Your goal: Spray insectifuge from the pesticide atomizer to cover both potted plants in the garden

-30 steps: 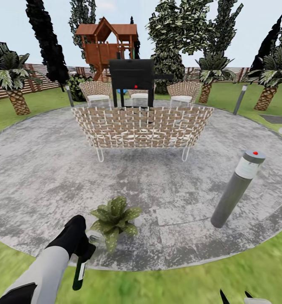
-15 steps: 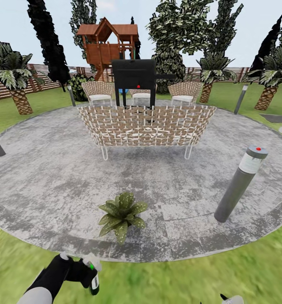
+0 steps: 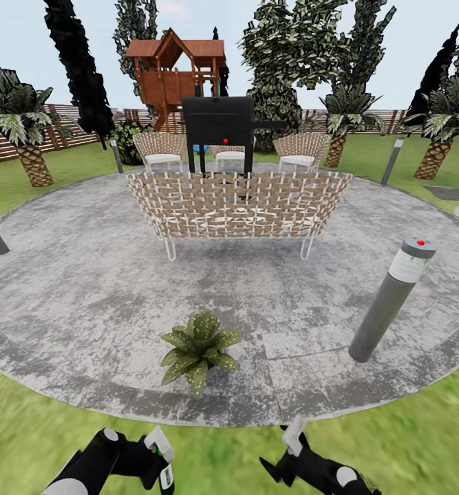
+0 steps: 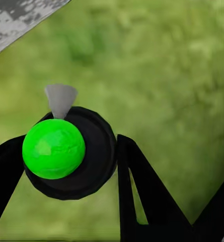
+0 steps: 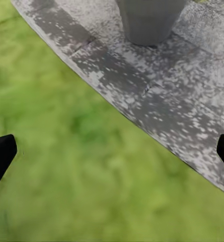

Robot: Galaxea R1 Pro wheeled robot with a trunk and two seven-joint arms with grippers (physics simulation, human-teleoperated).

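Head view: I see one potted plant [image 3: 199,349] near the near edge of the round patio [image 3: 84,289], on the paving, just beyond the lawn [image 3: 36,426]. A grey bollard [image 3: 391,300] leans on the patio to the right, and a woven sofa [image 3: 237,205] stands farther off at centre. My left gripper [image 3: 155,459] sits at the near left, over the grass, pinching the pesticide atomizer [image 3: 162,456]; its whitish head is up, toward the plant, and the dark body runs down past the picture's edge, so the long axis reads roughly upright (much of it is cut off). My right gripper [image 3: 284,455] is at the near right, also over grass; from here I cannot tell how its fingers stand.

Left wrist view: I look along the atomizer [image 4: 71,151] end-on, a round dark body with a bright green disc and the whitish nozzle [image 4: 60,99] poking out toward the patio edge. Black fingers [image 4: 142,191] press against its two sides.

Right wrist view: the two fingertips [image 5: 1,154] sit at opposite edges, spread wide with nothing between, over grass beside the paving and the plant pot's base [image 5: 148,20].
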